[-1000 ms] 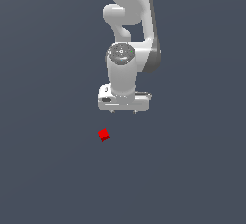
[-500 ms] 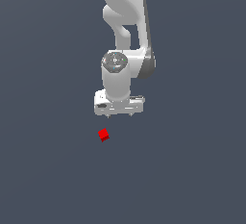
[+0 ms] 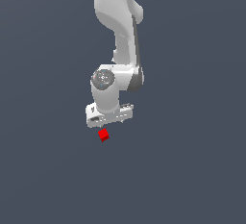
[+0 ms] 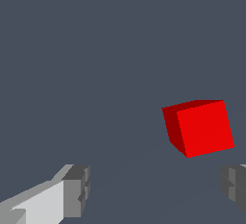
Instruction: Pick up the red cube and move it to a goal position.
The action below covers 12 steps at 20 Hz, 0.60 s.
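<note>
Now my pincer [image 4: 153, 189] hangs spread wide, holding nothing, just above the red cube [image 3: 103, 134], which sits on the gray counter [image 3: 192, 170], turned vs my fingers. Prob light, rigid, matte, not slippery. Best grip: two opposite flat sides, mid-height.

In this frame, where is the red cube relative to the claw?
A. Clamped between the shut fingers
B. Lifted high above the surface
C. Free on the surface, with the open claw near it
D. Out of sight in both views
C: the wrist view shows the red cube resting untouched while the claw has its fingers spread wide apart; the exterior view agrees.
</note>
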Motion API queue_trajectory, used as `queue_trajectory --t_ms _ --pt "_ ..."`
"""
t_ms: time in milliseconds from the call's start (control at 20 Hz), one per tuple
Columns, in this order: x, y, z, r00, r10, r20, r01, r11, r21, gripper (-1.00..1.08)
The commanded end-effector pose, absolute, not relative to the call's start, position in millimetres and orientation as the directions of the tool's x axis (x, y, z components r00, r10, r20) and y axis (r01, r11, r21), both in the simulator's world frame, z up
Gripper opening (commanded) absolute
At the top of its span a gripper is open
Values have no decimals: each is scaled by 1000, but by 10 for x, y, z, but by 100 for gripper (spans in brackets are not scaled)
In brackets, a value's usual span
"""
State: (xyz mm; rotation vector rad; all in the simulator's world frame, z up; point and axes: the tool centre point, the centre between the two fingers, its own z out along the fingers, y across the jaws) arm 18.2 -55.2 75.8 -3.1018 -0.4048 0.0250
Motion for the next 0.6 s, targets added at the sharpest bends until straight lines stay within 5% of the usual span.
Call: queue_trajectory --t_ms 0,550 --pt "242 -657 623 951 310 -10 310 -951 -12 100" --pt "472 -927 250 891 455 -1 455 -891 -2 100"
